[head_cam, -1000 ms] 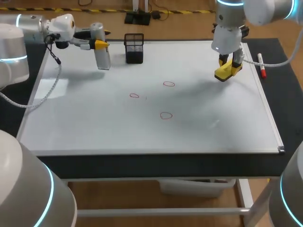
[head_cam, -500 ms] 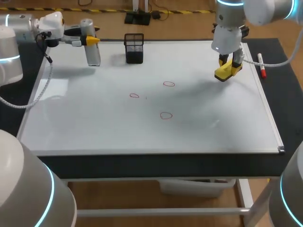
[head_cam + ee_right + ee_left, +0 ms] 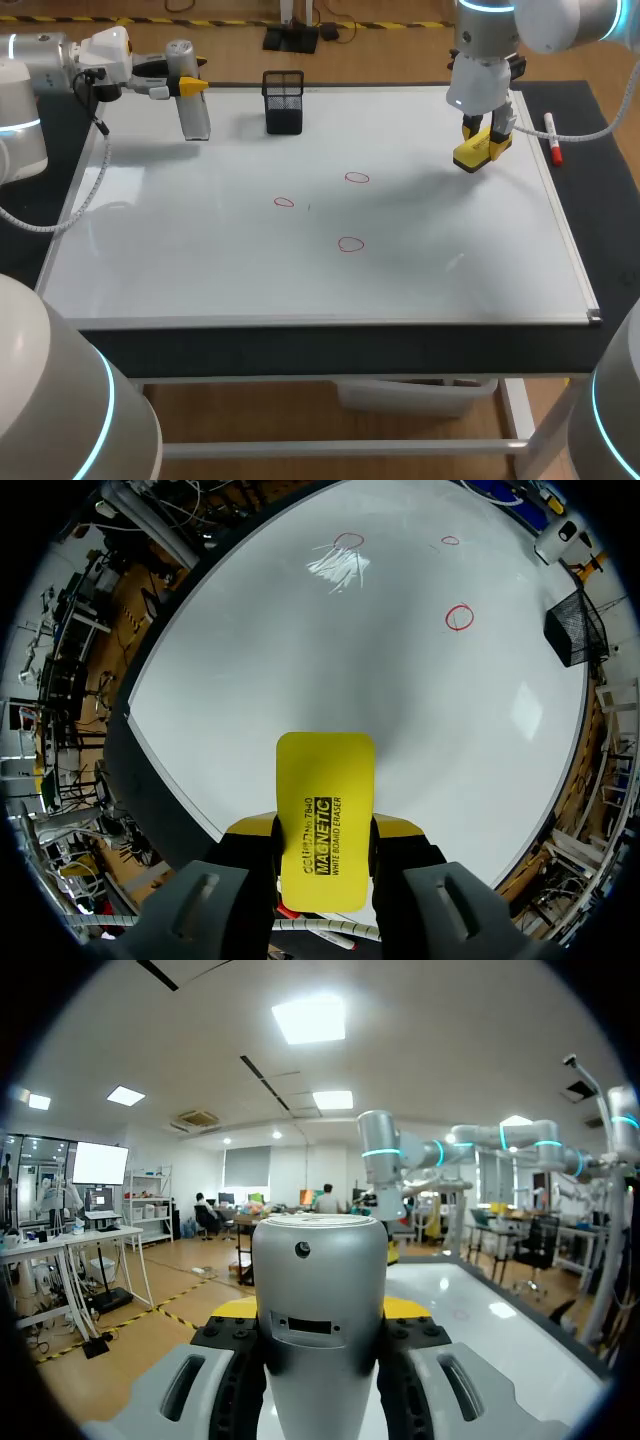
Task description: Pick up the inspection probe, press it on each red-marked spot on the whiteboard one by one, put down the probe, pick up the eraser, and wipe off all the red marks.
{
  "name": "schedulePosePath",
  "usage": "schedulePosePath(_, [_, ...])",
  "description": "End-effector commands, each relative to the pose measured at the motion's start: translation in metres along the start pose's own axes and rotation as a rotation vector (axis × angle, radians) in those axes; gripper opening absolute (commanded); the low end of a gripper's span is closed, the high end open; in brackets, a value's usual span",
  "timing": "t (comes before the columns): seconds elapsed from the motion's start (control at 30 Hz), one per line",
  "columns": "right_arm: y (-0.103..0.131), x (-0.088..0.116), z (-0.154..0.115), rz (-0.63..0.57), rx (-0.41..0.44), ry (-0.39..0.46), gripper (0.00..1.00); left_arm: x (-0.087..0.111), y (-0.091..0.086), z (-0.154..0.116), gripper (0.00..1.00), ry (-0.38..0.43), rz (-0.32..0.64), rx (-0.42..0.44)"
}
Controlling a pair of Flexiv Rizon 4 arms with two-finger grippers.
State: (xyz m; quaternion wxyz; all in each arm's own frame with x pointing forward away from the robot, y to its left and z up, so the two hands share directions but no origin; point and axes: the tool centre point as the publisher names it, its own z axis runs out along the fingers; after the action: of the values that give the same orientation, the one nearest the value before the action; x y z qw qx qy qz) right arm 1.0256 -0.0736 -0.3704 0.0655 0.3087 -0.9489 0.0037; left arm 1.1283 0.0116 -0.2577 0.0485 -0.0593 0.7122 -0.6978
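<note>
A grey cylindrical inspection probe (image 3: 193,108) hangs over the whiteboard's (image 3: 200,260) far left corner, and my left gripper (image 3: 188,86) is shut on it. In the left wrist view the probe (image 3: 320,1330) fills the gap between the yellow tips. Three red marks sit mid-board: one (image 3: 357,178) farthest back, one (image 3: 284,202) to the left, one (image 3: 349,244) nearest. My right gripper (image 3: 487,132) holds the yellow eraser (image 3: 476,152) above the board's far right part. The right wrist view shows the eraser (image 3: 325,815) clamped between the fingers, with red marks (image 3: 459,617) on the board ahead.
A black mesh pen holder (image 3: 284,101) stands at the board's far edge, right of the probe. A red marker (image 3: 551,138) lies on the dark mat past the board's right edge. The whiteboard's metal frame (image 3: 575,260) borders the right side.
My left arm has carried the probe left and toward the far corner, away from the pen holder. The right arm and eraser have stayed put.
</note>
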Motion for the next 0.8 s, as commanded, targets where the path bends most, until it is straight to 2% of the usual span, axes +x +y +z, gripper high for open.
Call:
schedulePosePath(0.03, [-0.002,-0.001,-0.002,-0.001,0.003,0.01,0.0,0.002,-0.002,0.0,0.0,-0.005,0.001,-0.003])
schedulePosePath(0.2, [0.0,-0.006,-0.005,-0.015,0.013,0.014,0.0,0.002,-0.002,0.0,0.0,-0.005,0.001,-0.003])
schedulePosePath(0.4, [0.016,-0.016,-0.01,-0.064,0.029,0.005,0.0,0.002,-0.002,0.0,0.0,-0.005,0.001,-0.003])
schedulePosePath(0.8, [0.072,-0.053,-0.014,-0.225,0.063,0.001,0.0,0.002,-0.002,0.0,0.0,-0.005,0.001,-0.003])
